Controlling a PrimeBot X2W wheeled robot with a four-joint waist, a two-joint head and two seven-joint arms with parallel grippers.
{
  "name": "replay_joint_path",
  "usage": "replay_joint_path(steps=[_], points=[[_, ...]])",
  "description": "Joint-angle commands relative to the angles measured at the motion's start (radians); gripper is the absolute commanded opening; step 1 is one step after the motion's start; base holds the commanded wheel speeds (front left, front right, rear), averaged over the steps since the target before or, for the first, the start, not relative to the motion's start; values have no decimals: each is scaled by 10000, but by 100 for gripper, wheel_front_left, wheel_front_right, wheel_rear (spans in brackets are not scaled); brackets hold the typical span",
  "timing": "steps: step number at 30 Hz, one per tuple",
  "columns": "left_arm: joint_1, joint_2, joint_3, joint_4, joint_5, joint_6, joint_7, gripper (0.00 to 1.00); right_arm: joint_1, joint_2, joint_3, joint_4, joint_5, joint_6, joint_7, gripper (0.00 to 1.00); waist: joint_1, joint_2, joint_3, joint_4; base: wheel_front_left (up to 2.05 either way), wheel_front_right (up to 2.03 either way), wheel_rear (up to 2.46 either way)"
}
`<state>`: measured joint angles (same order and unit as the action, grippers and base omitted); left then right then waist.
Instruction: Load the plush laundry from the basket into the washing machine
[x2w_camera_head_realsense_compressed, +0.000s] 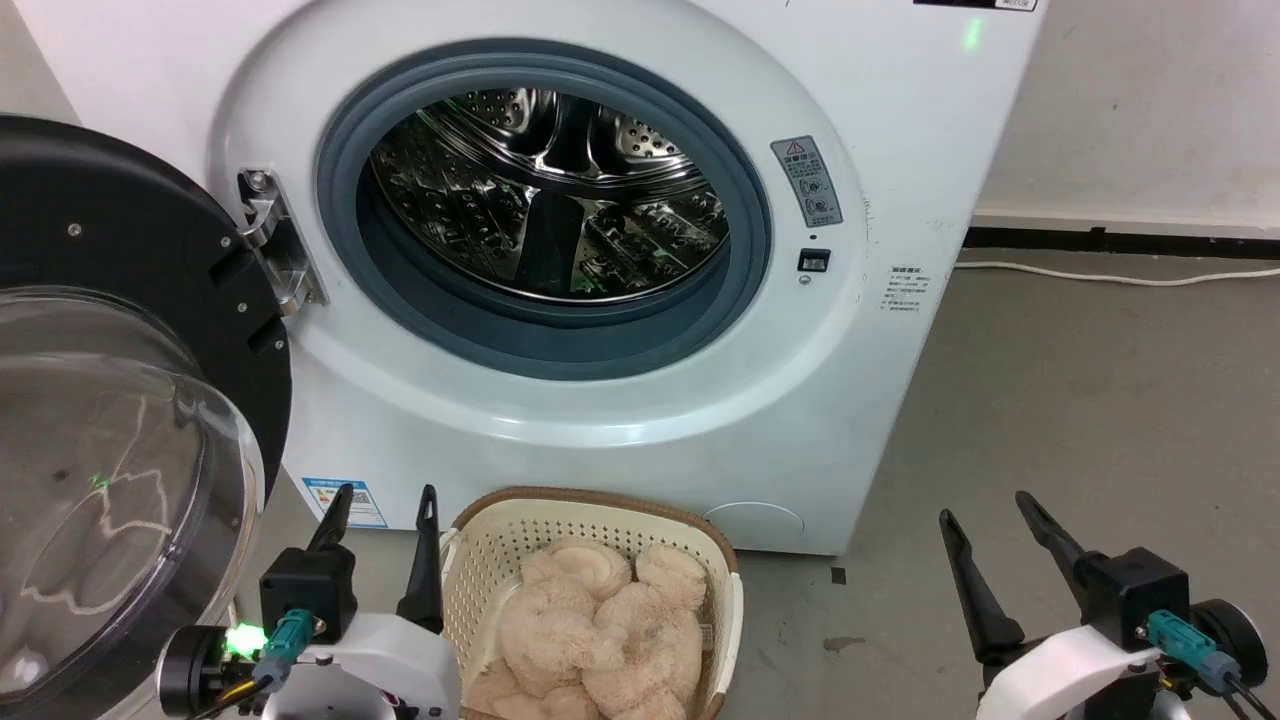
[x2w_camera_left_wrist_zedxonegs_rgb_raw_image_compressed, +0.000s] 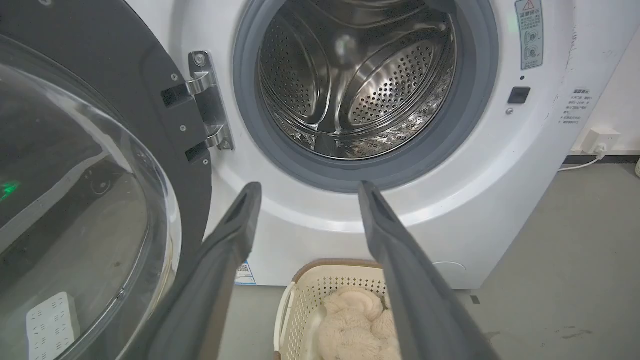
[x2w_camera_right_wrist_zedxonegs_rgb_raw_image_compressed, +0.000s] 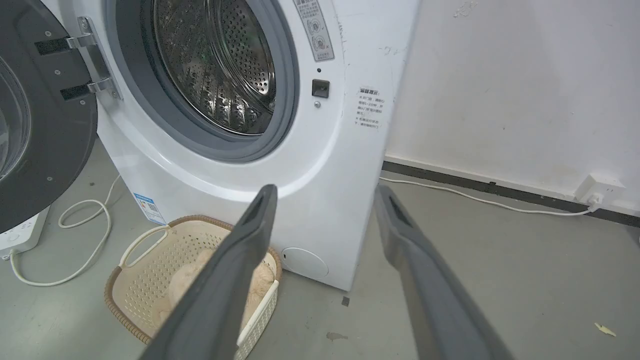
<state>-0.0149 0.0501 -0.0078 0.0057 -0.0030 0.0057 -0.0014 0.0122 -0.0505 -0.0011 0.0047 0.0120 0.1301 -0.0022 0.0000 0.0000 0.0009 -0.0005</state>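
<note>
Cream plush laundry (x2w_camera_head_realsense_compressed: 600, 630) is sitting in the basket (x2w_camera_head_realsense_compressed: 480, 565) before the open washing machine (x2w_camera_head_realsense_compressed: 880, 250), nothing loaded yet. Left pincer (x2w_camera_head_realsense_compressed: 388, 492) and right pincer (x2w_camera_head_realsense_compressed: 985, 506) are hanging spread and empty; the next move is probably reaching down for a grip.

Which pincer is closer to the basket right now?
The left pincer: it stands right beside the basket, while the right pincer is apart from it, over the floor.

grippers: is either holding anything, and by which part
Nothing is held: left gripper and right gripper stand open, empty; the plush laundry lies in the basket.
</note>
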Motion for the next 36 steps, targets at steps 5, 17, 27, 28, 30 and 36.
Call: replay_joint_path(steps=[5, 17, 27, 28, 30, 36], points=[[6, 3, -193, 43, -24, 10, -179, 100, 90, 0, -70, -64, 234, 0, -173, 100, 0, 0, 55, -22, 0, 0, 0], [-254, 6, -643, 798, -59, -89, -379, 100, -24, 1, -220, -219, 536, 1, -423, 100, 0, 0, 594, -215, 0, 0, 0], [-844, 63, -1102, 2072, -135, -292, -201, 100, -153, 1, -186, -134, 848, 1, -632, 100, 0, 0, 1245, -535, 0, 0, 0], [-901, 73, -1132, 2217, -162, -308, -178, 100, -172, 1, -170, -129, 884, 2, -653, 100, 0, 0, 1309, -574, 0, 0, 0], [-1018, 96, -1208, 2501, -207, -340, -138, 100, -203, 1, -169, -120, 974, 2, -695, 100, 0, 0, 1435, -646, 0, 0, 0], [-1392, 190, -1480, 3368, -261, -414, -20, 100, -282, 1, -116, -49, 1291, 2, -820, 100, 0, 0, 1805, -839, 0, 0, 0]])
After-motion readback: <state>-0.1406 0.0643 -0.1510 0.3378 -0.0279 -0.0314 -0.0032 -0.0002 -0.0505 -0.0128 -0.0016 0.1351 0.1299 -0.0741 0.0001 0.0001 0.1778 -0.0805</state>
